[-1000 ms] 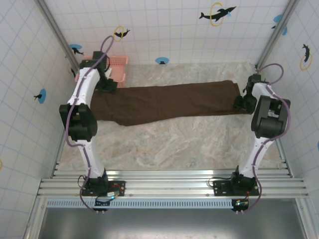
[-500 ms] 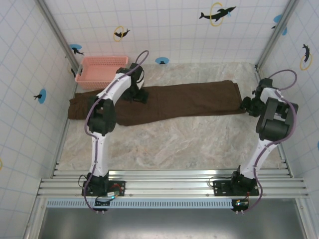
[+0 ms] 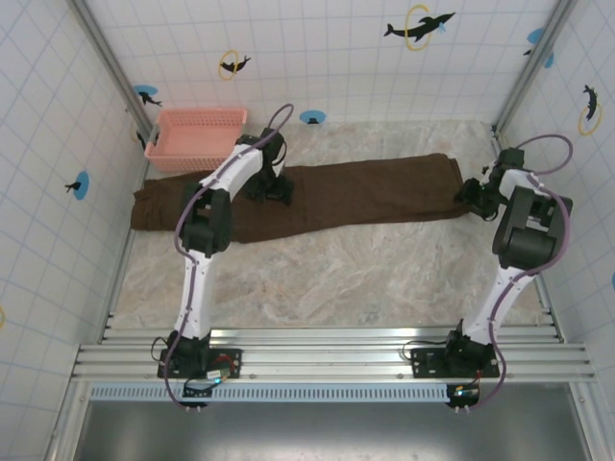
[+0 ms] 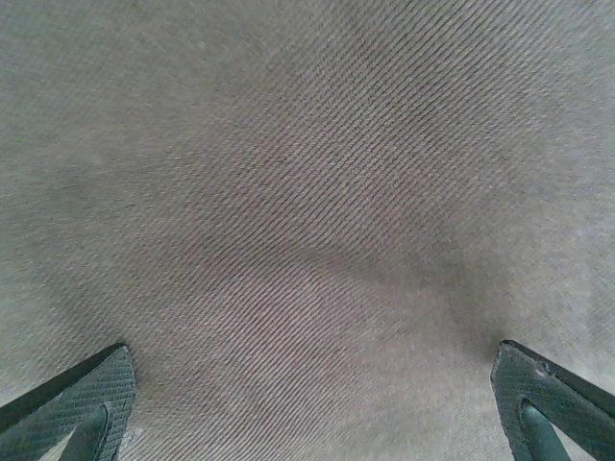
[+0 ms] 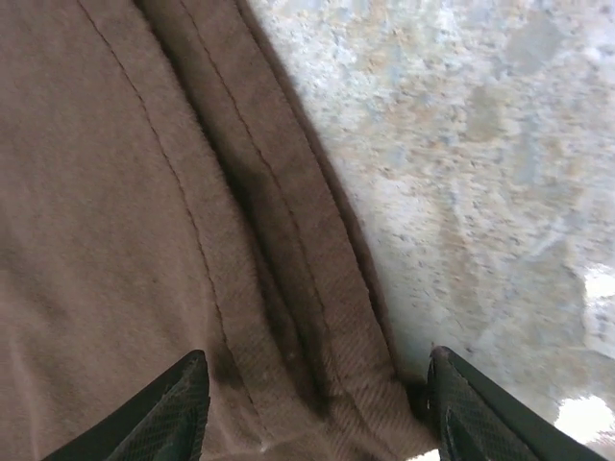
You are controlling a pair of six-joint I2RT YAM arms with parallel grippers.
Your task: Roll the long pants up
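Top external: I've swung the left end effector [image 3: 271, 188] right, over the long pants [image 3: 375, 197], wide; right end effector [image 3: 473, 195] half-open astride the hem [image 5: 317, 288]; rolling not begun.

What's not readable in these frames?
1) Top external: tips of the left gripper hidden under its own wrist; contact with the long pants unclear.
2) Left wrist: fingers cut off by the bottom edge; the close-up weave gives no landmark.
3) Right wrist: tips of the right gripper in view, but whether they touch the hem is unclear.
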